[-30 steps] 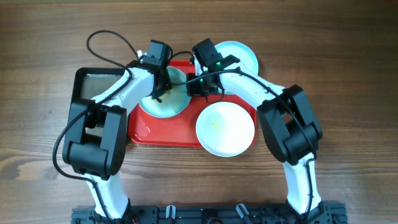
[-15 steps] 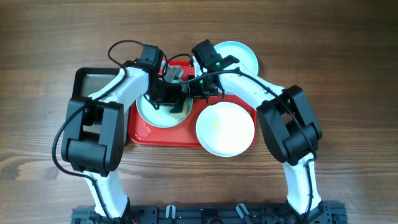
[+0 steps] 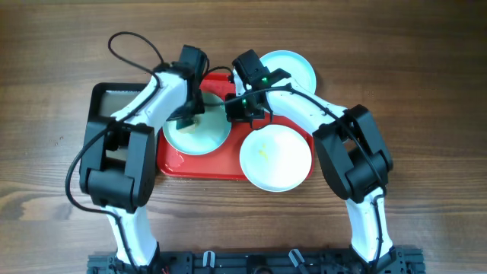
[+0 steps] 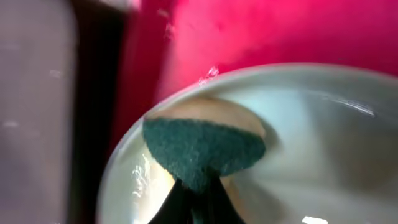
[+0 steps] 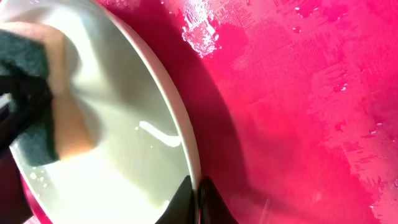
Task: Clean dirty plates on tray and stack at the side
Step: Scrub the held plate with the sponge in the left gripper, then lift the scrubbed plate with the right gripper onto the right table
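Observation:
A pale mint-blue plate point(image 3: 199, 133) lies on the left part of the red tray point(image 3: 228, 166). My left gripper point(image 3: 187, 120) is shut on a sponge with a green scouring face, pressed on this plate's inside near its rim; in the left wrist view I see the gripper point(image 4: 196, 202), sponge point(image 4: 202, 146) and wet plate point(image 4: 323, 143). My right gripper point(image 3: 233, 113) is shut on the plate's right rim; it shows in the right wrist view point(image 5: 198, 196) with the plate point(image 5: 118, 149). A white plate point(image 3: 275, 157) overlaps the tray's front edge. A second mint-blue plate point(image 3: 295, 67) lies over the tray's back right corner.
A black tray with a grey bottom point(image 3: 114, 100) stands to the left of the red tray, under the left arm. The red tray's floor is wet with droplets point(image 5: 298, 93). The white plate has a small yellowish smear in its middle.
My left gripper swept the sponge to the right over the mint-blue plate, then back to the left and a little forward. The right gripper stays on the rim.

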